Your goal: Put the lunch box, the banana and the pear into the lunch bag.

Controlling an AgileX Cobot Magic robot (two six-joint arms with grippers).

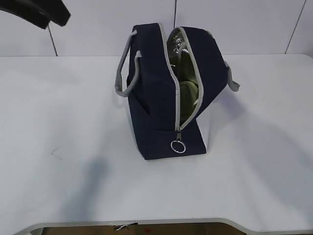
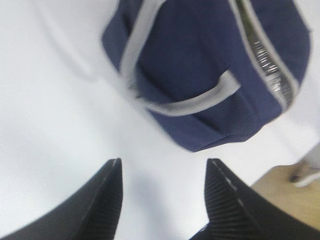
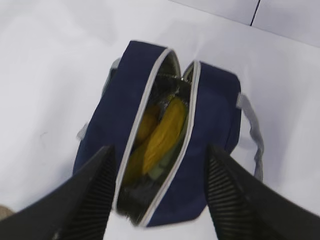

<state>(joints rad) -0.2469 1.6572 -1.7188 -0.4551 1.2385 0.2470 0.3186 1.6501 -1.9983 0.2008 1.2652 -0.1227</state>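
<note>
The navy lunch bag (image 1: pixel 156 98) stands unzipped in the middle of the white table. Through the gap in the exterior view shows the sage-green lid of the lunch box (image 1: pixel 188 93). From above, the right wrist view shows the bag (image 3: pixel 215 115) holding a long yellow banana (image 3: pixel 166 131), a duller yellow pear (image 3: pixel 142 127) beside it, and a bit of the green lunch box (image 3: pixel 159 169) underneath. My right gripper (image 3: pixel 160 150) hangs open above the bag's opening, holding nothing. Beside the bag (image 2: pixel 200 75), my left gripper (image 2: pixel 164 165) is open and empty over bare table.
A dark part of the left arm (image 1: pixel 44 12) shows at the top left of the exterior view. The zipper's metal ring pull (image 1: pixel 178 146) hangs at the bag's near end. The table's front edge (image 1: pixel 146 223) is close, with wooden floor (image 2: pixel 280 185) beyond.
</note>
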